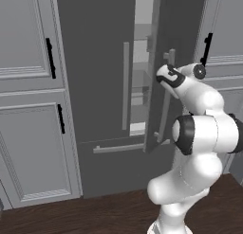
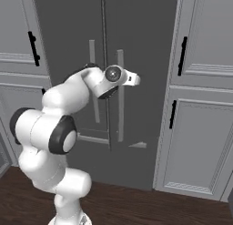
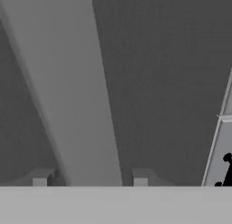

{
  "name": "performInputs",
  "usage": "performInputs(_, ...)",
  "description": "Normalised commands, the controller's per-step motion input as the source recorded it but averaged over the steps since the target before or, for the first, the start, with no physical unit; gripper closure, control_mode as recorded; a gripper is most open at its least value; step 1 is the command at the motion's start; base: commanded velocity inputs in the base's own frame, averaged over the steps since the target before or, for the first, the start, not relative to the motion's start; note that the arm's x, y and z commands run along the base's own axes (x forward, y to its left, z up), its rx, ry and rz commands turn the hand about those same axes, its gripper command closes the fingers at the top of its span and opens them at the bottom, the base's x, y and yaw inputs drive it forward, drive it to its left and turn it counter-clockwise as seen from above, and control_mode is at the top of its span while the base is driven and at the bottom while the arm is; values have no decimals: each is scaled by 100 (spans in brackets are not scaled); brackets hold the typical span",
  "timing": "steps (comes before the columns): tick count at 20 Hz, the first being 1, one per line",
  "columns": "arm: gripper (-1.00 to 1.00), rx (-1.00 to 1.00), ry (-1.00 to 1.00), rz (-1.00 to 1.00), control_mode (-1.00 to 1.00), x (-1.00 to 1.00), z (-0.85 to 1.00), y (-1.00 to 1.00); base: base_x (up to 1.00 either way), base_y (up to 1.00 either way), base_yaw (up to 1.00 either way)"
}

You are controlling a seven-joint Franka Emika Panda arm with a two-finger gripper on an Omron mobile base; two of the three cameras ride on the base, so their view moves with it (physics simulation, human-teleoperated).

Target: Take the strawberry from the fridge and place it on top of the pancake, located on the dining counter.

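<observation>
The gripper (image 3: 89, 177) is closing its fingers around the handle (image 3: 68, 91) of the fridge (image 1: 102, 48) door, which is standing ajar.

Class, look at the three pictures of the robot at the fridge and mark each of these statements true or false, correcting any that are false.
1. The fridge's right door stands partly open. True.
2. The hand has a fridge handle between its two fingers. True: the pale bar runs down between the fingertips.
3. A strawberry is held in the hand. False: no fruit is in the hand; it is at the door handle.
4. The fridge's left door is swung wide open. False: it sits shut, its handle flat to the front.
5. The floor under the robot is dark wood. True.
6. The cabinets beside the fridge have no handles. False: they carry short black handles.
</observation>
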Motion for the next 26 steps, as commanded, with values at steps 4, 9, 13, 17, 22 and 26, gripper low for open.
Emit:
performInputs(4, 100, 7, 4, -4, -100, -73, 0, -97, 0, 0, 0)
performInputs(9, 100, 5, 8, -7, -100, -66, 0, -92, 0, 0, 0)
performInputs(13, 100, 2, 13, -7, -100, -46, 0, -82, 0, 0, 0)
performInputs(17, -100, 0, 14, -7, -100, -42, 0, -64, 0, 0, 0)
performInputs(22, -100, 0, 4, -7, -100, -82, 1, -17, 0, 0, 0)
performInputs(26, -100, -15, 0, -3, -100, -96, 22, 51, 0, 0, 0)
